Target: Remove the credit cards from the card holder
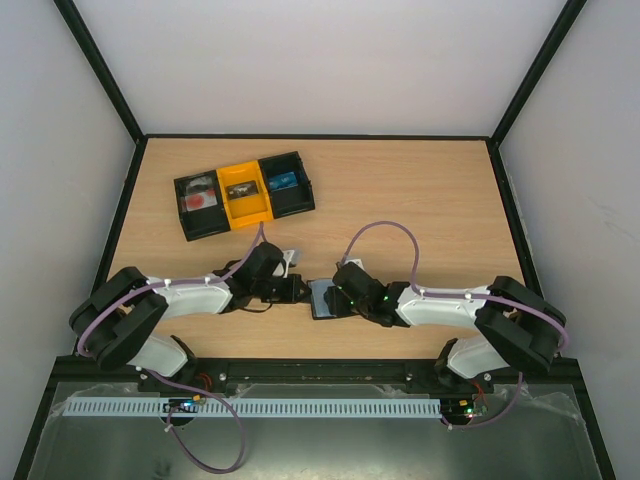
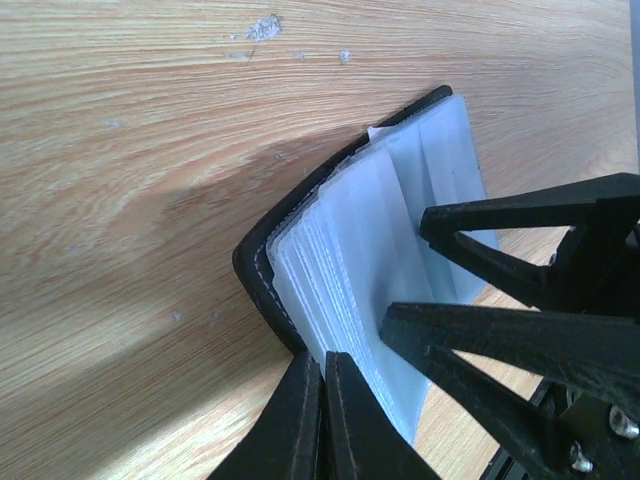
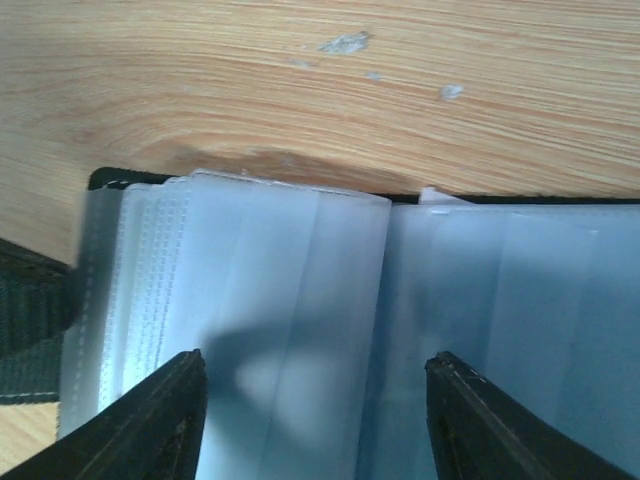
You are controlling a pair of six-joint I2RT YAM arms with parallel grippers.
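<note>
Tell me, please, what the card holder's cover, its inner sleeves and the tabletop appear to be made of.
The card holder's cover: matte black with a stitched edge, probably leather or imitation. Its sleeves: translucent, faintly glossy soft plastic, with seam lines. The tabletop: pale wood grain; laminate or real wood, I cannot tell.

left hand (image 2: pixel 322 360) pinched, right hand (image 3: pixel 315 358) splayed

Wood-grain table (image 3: pixel 300 80), frosted plastic card holder (image 3: pixel 280 300)
</note>
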